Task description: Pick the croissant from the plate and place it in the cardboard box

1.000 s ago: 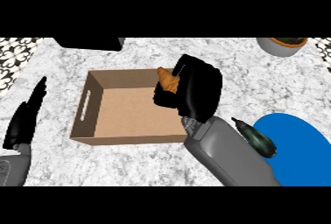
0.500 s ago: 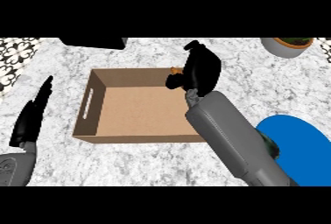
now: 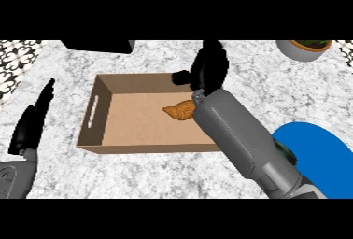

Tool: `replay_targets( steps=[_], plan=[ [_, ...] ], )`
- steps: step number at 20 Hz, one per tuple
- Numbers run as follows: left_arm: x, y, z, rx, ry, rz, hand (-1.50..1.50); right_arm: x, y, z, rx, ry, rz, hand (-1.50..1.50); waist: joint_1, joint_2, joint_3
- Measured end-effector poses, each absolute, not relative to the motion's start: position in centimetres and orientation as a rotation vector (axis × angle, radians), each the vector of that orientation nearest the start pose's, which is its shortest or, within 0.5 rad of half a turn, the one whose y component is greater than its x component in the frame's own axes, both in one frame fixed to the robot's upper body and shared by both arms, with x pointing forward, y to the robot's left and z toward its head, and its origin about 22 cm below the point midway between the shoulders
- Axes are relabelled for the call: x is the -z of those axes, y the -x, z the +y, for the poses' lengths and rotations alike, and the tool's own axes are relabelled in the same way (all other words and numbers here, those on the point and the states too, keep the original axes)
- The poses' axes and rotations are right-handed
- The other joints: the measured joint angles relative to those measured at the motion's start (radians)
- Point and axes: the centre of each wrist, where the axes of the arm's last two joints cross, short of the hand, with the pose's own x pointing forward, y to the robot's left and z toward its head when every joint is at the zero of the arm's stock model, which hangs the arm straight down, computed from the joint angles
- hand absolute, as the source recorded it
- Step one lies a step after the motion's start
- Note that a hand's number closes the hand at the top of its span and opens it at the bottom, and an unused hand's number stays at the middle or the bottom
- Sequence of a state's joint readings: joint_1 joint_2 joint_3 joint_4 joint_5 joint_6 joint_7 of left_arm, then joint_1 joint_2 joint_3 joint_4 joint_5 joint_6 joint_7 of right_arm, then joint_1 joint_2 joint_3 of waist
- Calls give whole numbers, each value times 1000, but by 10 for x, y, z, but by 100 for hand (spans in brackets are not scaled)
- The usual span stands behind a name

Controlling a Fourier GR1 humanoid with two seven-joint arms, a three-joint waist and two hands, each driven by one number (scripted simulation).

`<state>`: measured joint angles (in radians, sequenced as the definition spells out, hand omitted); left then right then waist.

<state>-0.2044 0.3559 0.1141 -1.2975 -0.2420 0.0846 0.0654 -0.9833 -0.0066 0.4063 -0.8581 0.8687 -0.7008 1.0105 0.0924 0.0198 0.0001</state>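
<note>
Head view: the right hand (image 3: pixel 209 67) is hanging over the far right corner of the box (image 3: pixel 148 148), its fingers lying straight and apart from the thumb, holding nothing. Beyond its fingertips the counter (image 3: pixel 158 173) is running bare to the far edge. To its left the box's floor is lying open, ringed by four walls, with a slot cut in the wall farthest from the hand. The right forearm (image 3: pixel 234 133) is crossing over the box's right wall and hiding it.

The croissant (image 3: pixel 180 110) is lying on the box floor, just nearer than the hand's heel and a little to its left, touching no finger and sitting close beside the forearm.

The left hand (image 3: pixel 33 123) is resting well left of the box, fingers straight and pointing away.

Showing are one croissant, one box, one blue plate (image 3: pixel 321 161) right of the forearm, one pot (image 3: pixel 302 49) far right of the hand, and one dark object (image 3: pixel 100 45) far to its left.
</note>
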Motion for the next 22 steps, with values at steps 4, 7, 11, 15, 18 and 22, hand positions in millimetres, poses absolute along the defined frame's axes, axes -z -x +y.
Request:
replay_targets(
  steps=[4, 7, 11, 15, 18, 22],
  plan=[
    [-24, -285, 344, 270, -601, -1404, 0, -112, -391, -30, -114, 1047, -1492, -150, -17, -6, 0],
    [-19, -281, 348, 253, -614, -1388, 0, -115, -390, -29, -22, 1028, -1549, -150, -38, -12, 0],
    [-19, -272, 355, 232, -630, -1376, 0, -115, -378, -29, 64, 984, -1599, -150, -67, -21, 0],
    [-15, -259, 366, 218, -650, -1356, 0, -106, -355, -36, 127, 962, -1643, -150, -95, -30, 0],
    [-13, -252, 370, 200, -662, -1344, 0, -100, -333, -49, 178, 952, -1648, -150, -116, -35, 0],
    [-13, -249, 375, 184, -672, -1327, 0, -92, -293, -71, 227, 946, -1632, -150, -138, -38, -1]
  ],
)
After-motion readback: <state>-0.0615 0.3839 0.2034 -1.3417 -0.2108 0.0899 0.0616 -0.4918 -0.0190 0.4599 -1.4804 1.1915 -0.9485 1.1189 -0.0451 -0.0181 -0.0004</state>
